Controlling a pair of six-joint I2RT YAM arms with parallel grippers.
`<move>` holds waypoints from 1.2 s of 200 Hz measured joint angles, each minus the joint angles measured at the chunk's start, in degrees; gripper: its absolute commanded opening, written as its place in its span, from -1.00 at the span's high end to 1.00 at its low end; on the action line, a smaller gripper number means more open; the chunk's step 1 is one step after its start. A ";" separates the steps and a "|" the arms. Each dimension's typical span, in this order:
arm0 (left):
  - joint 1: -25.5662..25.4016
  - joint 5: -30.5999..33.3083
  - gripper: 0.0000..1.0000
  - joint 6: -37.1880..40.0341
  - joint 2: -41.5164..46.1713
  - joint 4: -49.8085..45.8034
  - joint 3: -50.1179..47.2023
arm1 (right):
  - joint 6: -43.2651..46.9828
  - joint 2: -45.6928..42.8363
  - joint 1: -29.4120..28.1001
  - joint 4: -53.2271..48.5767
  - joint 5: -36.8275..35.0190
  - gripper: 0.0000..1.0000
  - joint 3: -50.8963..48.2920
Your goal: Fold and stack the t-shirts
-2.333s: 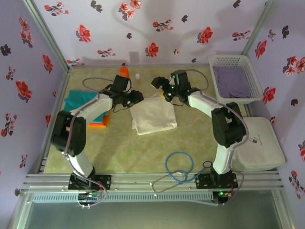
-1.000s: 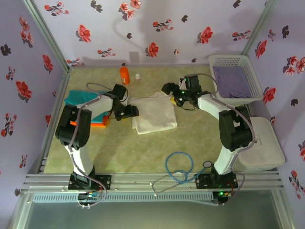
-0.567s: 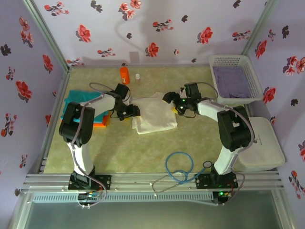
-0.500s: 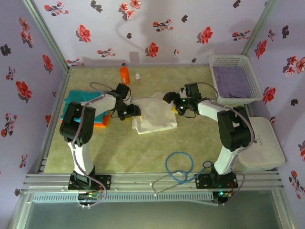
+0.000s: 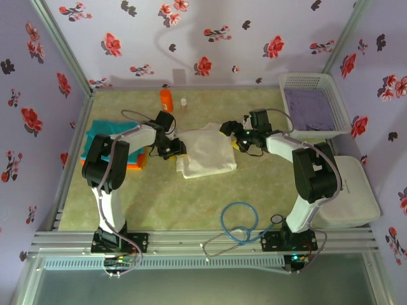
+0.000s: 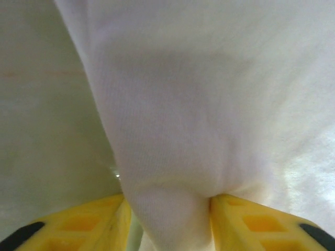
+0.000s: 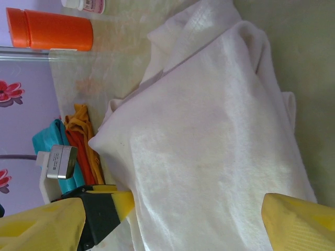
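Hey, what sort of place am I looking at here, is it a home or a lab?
Most likely a robot lab booth dressed as a laundry corner: flowered wall panels in a metal frame, two arms bolted to it, and a white t-shirt near a laundry basket.

White tee [image 5: 205, 151] mid-table (teal tee [image 5: 98, 129], orange tee [image 5: 138, 162] left)

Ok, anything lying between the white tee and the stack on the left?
No loose object. Bare table separates the white tee from the teal-and-orange stack. The left arm reaches across there, its fingers pinching the tee's left edge. The orange bottle stands farther back, off that path.
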State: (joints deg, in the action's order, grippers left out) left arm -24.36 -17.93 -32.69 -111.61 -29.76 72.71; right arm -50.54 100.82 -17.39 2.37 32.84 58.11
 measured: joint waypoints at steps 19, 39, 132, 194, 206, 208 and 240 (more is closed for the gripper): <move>0.04 0.63 0.47 0.07 -0.42 -0.72 0.57 | 0.00 0.00 0.22 -0.02 0.00 -0.75 -0.57; -0.02 1.09 0.55 0.33 -1.18 -1.55 1.60 | 0.02 0.00 0.44 -0.04 0.02 -0.75 -0.98; -0.50 8.13 1.00 7.04 -3.26 -6.84 8.59 | 0.02 -0.96 1.66 -0.04 0.24 -0.74 -2.03; -0.50 18.86 1.00 13.92 7.37 -18.05 10.36 | 0.07 -1.33 1.81 -0.17 0.42 -0.74 -2.03; -0.50 20.76 1.00 15.32 9.79 -20.92 12.26 | 0.17 -1.70 1.84 -0.33 0.42 -0.74 -2.03; -0.50 21.11 1.00 15.56 10.27 -21.51 12.68 | 0.20 -1.79 1.86 -0.35 0.42 -0.75 -2.03; -0.20 25.38 1.00 19.28 14.60 -29.33 18.16 | 0.26 -3.13 1.88 -0.55 0.44 -0.75 -2.56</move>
State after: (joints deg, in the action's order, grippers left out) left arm -24.56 7.44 -13.41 -97.01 -59.09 90.87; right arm -50.28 97.69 -15.51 1.83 33.28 55.55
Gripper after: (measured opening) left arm 0.045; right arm 0.873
